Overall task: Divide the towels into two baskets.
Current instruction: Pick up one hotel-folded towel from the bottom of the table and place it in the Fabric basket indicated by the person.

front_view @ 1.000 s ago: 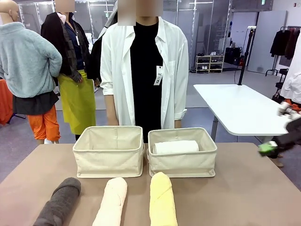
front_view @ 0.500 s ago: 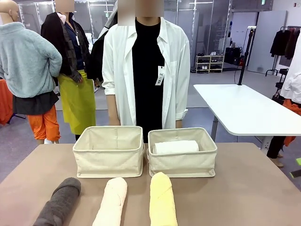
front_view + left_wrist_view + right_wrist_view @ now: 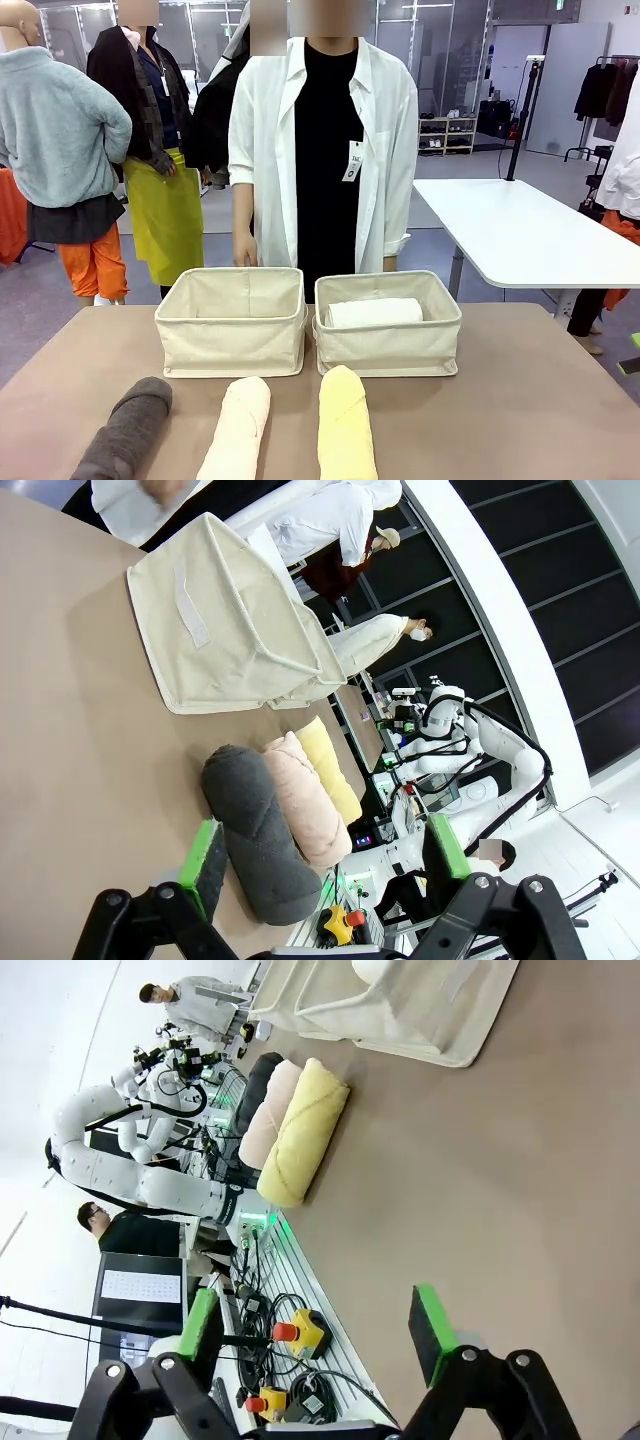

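While white towel (image 3: 375,312) lies in right basket (image 3: 388,350), left gripper (image 3: 322,855) and right gripper (image 3: 316,1325) spread wide, empty

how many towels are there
4: white towel in the right basket; dark grey towel, cream-peach towel and pale yellow towel side by side on the table; the left basket's bottom is hidden.

Tan table (image 3: 530,400), white table (image 3: 510,235) beyond

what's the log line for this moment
white towel in right basket | grey towel, peach towel, yellow towel on table | left gripper, right gripper open
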`<state>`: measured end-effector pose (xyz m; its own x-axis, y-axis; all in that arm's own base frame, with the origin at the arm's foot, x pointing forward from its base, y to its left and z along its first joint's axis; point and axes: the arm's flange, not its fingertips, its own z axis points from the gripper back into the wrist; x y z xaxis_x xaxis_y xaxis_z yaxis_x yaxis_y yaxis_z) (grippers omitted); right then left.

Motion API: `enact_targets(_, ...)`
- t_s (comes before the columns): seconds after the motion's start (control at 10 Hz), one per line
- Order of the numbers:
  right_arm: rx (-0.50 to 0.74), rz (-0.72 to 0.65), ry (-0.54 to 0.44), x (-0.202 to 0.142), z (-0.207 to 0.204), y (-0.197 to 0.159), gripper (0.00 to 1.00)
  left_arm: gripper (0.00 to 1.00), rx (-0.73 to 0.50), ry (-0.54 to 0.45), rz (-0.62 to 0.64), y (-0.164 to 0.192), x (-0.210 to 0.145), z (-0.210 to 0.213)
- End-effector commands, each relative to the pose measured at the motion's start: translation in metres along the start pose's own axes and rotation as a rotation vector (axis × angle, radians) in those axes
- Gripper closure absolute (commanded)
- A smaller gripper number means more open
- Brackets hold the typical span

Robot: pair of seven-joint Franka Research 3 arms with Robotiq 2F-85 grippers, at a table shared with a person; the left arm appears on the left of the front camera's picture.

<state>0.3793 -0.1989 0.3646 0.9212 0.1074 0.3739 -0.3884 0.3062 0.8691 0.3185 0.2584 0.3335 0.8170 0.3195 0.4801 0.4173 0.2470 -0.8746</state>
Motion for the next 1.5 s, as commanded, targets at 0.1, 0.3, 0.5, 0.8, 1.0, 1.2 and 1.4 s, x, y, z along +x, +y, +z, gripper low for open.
enact_targets(0.1,-0.012,0.001,-0.007,-0.005,-0.004,0.003,0.06,0.00,0.003,0.002,0.000,-0.001,-0.002,0.003)
enact_targets(0.3,-0.012,0.001,-0.007,-0.005,-0.004,0.003,0.06,0.00,0.003,0.002,0.000,-0.001,-0.002,0.003)
enact_targets(0.5,-0.012,0.001,-0.007,-0.005,-0.004,0.003,0.06,0.00,0.003,0.002,0.000,-0.001,-0.002,0.003)
enact_targets(0.8,-0.012,0.001,-0.007,-0.005,-0.004,0.003,0.06,0.00,0.003,0.002,0.000,-0.001,-0.002,0.003)
enact_targets(1.0,-0.012,0.001,-0.007,-0.005,-0.004,0.003,0.06,0.00,0.002,0.127,-0.013,-0.015,0.006,-0.026)
enact_targets(1.2,-0.012,0.001,-0.007,-0.005,-0.004,0.003,0.06,0.00,0.044,0.295,-0.015,-0.038,0.015,-0.077)
enact_targets(1.4,-0.012,0.001,-0.007,-0.005,-0.004,0.003,0.06,0.00,0.103,0.441,-0.035,-0.064,0.021,-0.128)
